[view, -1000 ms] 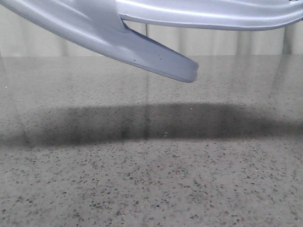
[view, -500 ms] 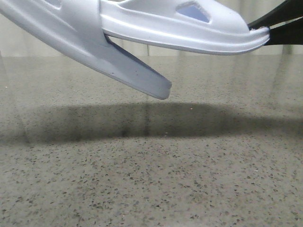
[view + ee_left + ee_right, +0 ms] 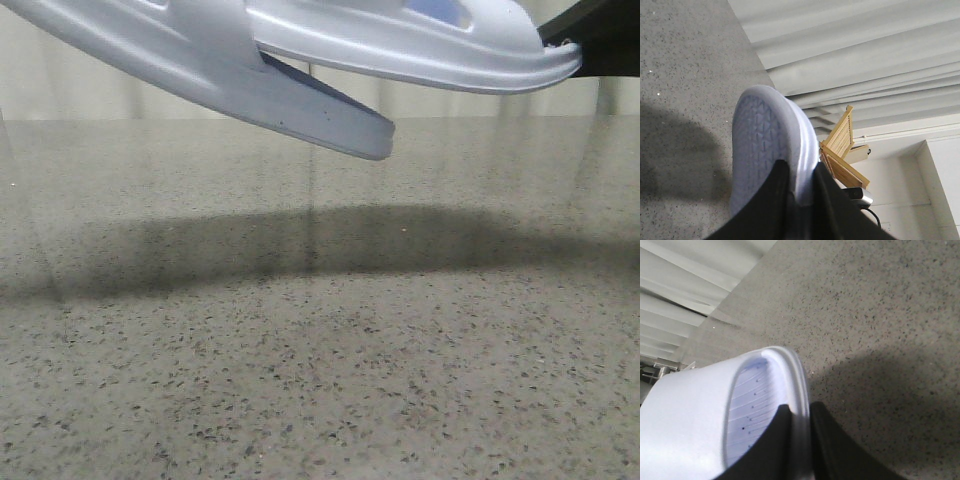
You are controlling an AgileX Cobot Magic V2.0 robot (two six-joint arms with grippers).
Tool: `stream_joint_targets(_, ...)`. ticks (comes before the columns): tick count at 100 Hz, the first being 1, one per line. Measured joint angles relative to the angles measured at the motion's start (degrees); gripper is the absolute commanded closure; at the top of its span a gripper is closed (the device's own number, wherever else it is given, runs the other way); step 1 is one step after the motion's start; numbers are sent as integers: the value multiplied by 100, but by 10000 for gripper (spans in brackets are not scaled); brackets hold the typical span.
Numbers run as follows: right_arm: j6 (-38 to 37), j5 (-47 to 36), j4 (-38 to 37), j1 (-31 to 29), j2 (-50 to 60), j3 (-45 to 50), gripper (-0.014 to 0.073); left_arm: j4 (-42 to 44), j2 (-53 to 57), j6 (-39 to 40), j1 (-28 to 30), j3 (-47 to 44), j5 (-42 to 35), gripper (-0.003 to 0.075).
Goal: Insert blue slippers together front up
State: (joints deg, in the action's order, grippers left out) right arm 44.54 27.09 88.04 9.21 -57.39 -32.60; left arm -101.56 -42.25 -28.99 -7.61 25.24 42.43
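Two pale blue-white slippers hang in the air over the table. In the front view the left slipper [image 3: 200,70] slopes down to its heel end near the middle. The right slipper [image 3: 420,45] lies nearly level, and its end meets the left one under a strap. My left gripper [image 3: 800,182] is shut on the edge of the left slipper [image 3: 760,145], whose triangle-tread sole shows. My right gripper [image 3: 800,417] is shut on the rim of the right slipper [image 3: 747,412], whose ribbed footbed shows. Its black fingers [image 3: 592,28] show at the right end in the front view.
A speckled grey tabletop [image 3: 320,380] lies below, with the slippers' dark shadow [image 3: 300,245] across it. A pale curtain wall [image 3: 480,95] stands behind the table. In the left wrist view a wooden rack [image 3: 842,150] and a dark device [image 3: 857,196] show beyond the slipper.
Both slippers dipped down and left half a second ago. They have since risen and shifted back to the right. Both grips are unchanged.
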Motion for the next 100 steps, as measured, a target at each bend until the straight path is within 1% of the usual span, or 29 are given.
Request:
stream_joint_targets(4, 82, -90, -54, 14, 56, 0, 303, 10, 0, 0, 0, 0, 0, 704)
stream_joint_targets(11, 160, -233, -140, 14, 177, 0, 167, 35, 0, 0, 0, 0, 23, 704)
stream_joint_targets(16, 202, -384, -226, 14, 288, 0, 107, 71, 0, 0, -12, 0, 42, 704)
stream_joint_targets(21, 211, -549, -315, 14, 417, 0, 80, 86, 0, 0, -24, 0, 47, 704)
stream_joint_targets(41, 303, -1637, -752, 14, 1215, 0, 77, 182, 0, 0, -34, 0, -17, 704)
stream_joint_targets(52, 442, -2281, -838, 14, 1711, 0, 77, 299, 0, 0, -34, 0, -121, 704)
stream_joint_targets(59, 517, -2485, -853, 14, 1996, 0, 77, 453, -24, 0, -34, 0, -238, 704)
stream_joint_targets(74, 613, -2553, -867, 14, 2294, 0, 77, 583, -303, -15, -34, 0, -287, 704)
stream_joint_targets(100, 612, -2441, -880, 14, 2316, 0, 77, 610, -1043, -442, -34, 0, -166, 704)
